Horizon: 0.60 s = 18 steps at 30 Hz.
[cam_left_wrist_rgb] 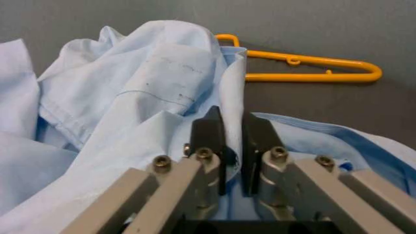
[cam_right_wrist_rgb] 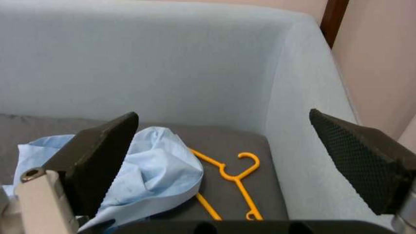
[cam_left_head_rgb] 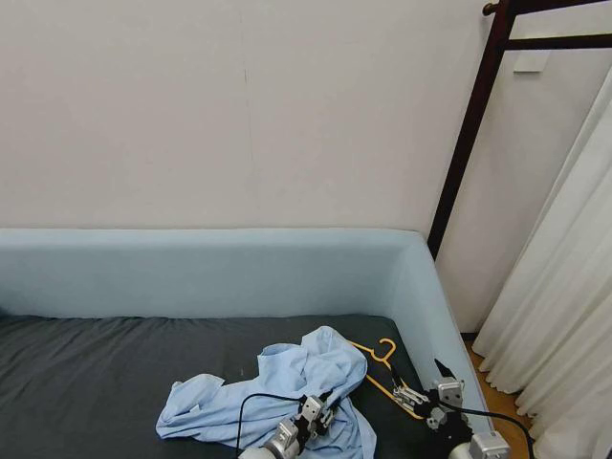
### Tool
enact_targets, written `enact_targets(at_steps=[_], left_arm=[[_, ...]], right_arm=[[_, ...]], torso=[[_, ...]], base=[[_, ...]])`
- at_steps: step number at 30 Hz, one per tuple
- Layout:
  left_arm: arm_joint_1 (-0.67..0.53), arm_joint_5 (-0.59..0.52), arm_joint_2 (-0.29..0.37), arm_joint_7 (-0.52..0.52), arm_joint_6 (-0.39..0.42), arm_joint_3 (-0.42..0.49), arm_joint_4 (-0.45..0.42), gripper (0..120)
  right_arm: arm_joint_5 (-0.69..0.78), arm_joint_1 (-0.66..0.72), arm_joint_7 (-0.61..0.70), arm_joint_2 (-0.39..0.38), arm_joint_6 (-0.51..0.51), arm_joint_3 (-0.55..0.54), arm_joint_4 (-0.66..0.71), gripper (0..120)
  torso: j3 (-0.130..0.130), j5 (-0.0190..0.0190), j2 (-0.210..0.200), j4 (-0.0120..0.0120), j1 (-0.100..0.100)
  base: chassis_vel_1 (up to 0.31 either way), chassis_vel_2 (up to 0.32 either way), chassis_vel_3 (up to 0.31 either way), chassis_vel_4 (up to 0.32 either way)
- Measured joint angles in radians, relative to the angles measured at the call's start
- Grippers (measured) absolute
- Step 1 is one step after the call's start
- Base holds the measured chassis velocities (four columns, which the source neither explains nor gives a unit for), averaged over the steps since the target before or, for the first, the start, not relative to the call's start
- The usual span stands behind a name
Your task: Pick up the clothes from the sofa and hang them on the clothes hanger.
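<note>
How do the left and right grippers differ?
The left gripper is shut on a fold of the crumpled light-blue shirt; the right gripper is wide open. The left is over the shirt; the right is by the orange plastic hanger. Both hover low over the pale-blue sofa.

Your left gripper (cam_left_wrist_rgb: 234,139) sits low in front of you, its dark fingers (cam_left_wrist_rgb: 209,139) pinched nearly together on a fold of the shirt (cam_left_wrist_rgb: 149,83), while your right gripper (cam_right_wrist_rgb: 224,161) hovers alongside, fingers spread wide.
</note>
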Motion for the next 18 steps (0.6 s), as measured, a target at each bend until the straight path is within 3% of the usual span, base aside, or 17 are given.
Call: enact_targets(at_steps=[7,10,11,15,16,18], left_arm=[[0.002,0.003,0.01,-0.004,0.001,-0.016,-0.008,0],[0.021,0.053,0.11,-0.083,0.056,-0.101,-0.171,0],[0.021,0.053,0.11,-0.083,0.056,-0.101,-0.171,0],[0.073,0.151,0.244,-0.129,0.086,-0.241,-0.333,0],[0.073,0.151,0.244,-0.129,0.086,-0.241,-0.333,0],[0.137,0.152,0.336,-0.118,0.089,-0.351,-0.433,0]], right_arm=[[0.002,0.001,0.008,-0.001,0.0,-0.002,-0.002,100],[0.001,0.01,0.01,-0.002,0.024,-0.006,-0.025,100],[0.001,0.01,0.01,-0.002,0.024,-0.006,-0.025,100],[-0.006,0.05,0.004,-0.003,0.038,-0.034,-0.06,100],[-0.006,0.05,0.004,-0.003,0.038,-0.034,-0.06,100],[-0.014,0.078,-0.003,-0.006,0.043,-0.055,-0.078,100]], torso=[[0.0,-0.0001,0.0,0.0,0.0],[0.0,-0.0003,0.0,-0.0003,0.0],[0.0,-0.0003,0.0,-0.0003,0.0],[0.0,-0.0003,0.0,0.0001,0.0],[0.0,-0.0003,0.0,0.0001,0.0],[0.0,-0.0004,0.0,-0.0002,0.0]], base=[[0.0,0.0,0.0,0.0],[0.0,0.0,0.0,0.0],[0.0,0.0,0.0,0.0],[0.0,0.0,0.0,0.0],[0.0,0.0,0.0,0.0],[0.0,0.0,0.0,0.0]])
